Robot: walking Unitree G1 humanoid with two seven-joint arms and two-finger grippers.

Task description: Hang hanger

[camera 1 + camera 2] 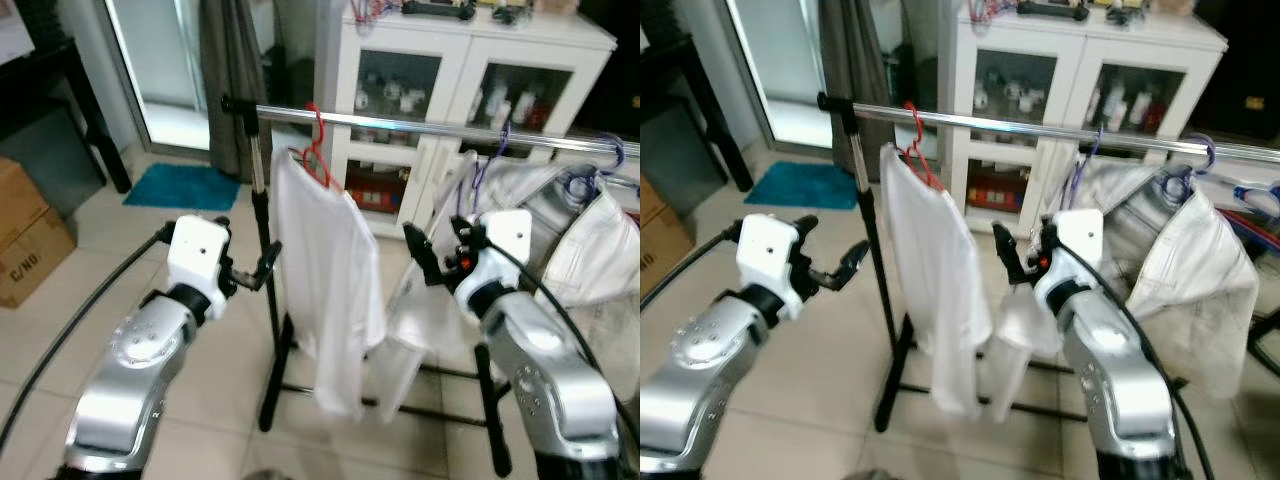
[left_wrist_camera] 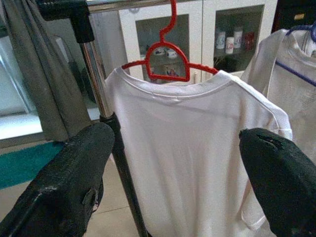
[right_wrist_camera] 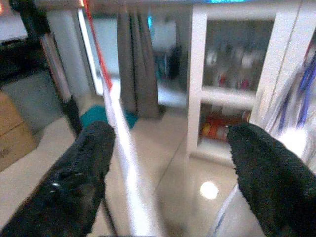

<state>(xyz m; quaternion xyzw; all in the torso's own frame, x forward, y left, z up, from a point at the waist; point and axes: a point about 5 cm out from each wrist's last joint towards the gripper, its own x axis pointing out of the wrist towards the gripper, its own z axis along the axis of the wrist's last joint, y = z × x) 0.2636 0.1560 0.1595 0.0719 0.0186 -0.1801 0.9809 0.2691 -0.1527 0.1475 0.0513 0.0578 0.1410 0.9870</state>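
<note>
Hanging on rail [image 1: 420, 124]: red hanger [image 2: 167, 54], stiff, light; shirt [image 1: 325, 280] limp | grip hook neck | both grippers parted, empty

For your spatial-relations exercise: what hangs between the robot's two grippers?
In the left eye view, a white T-shirt on a red plastic hanger hangs from the metal rail, between the left gripper and right gripper.
</note>
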